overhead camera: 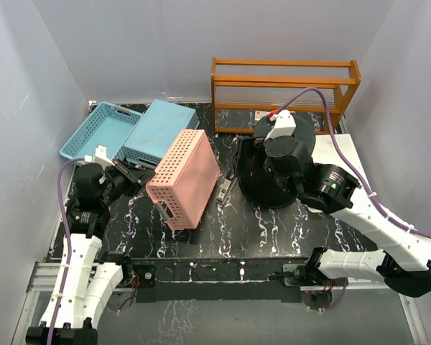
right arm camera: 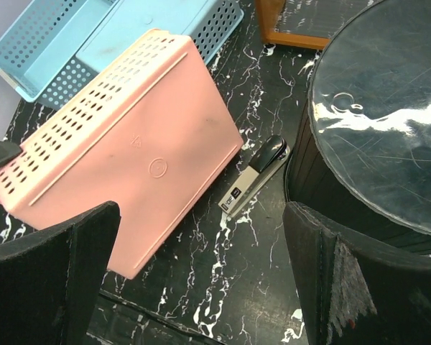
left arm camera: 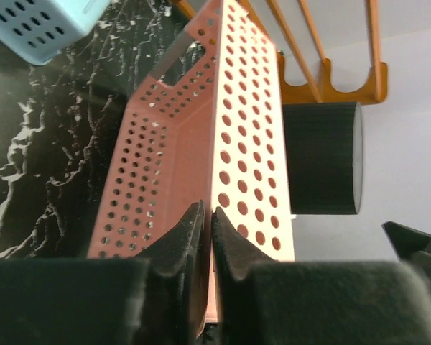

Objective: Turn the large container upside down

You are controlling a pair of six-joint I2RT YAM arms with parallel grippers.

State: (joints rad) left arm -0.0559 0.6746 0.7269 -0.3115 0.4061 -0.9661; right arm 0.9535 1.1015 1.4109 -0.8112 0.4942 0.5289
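A black ribbed bucket [overhead camera: 253,180] stands right of the table's middle with a flat, glossy closed face up; it also shows in the right wrist view [right arm camera: 388,108] and the left wrist view [left arm camera: 323,158]. My right gripper [overhead camera: 273,180] hovers over its left side, open and empty [right arm camera: 201,244]. My left gripper [overhead camera: 126,172] is shut on the rim of the large container, a pink perforated basket [left arm camera: 251,144], which it holds tilted on edge [overhead camera: 183,176].
A stapler [overhead camera: 225,188] lies between the pink basket and the bucket. Two blue baskets [overhead camera: 100,129] [overhead camera: 161,129] sit at the back left. An orange wooden rack [overhead camera: 284,93] stands at the back behind the bucket.
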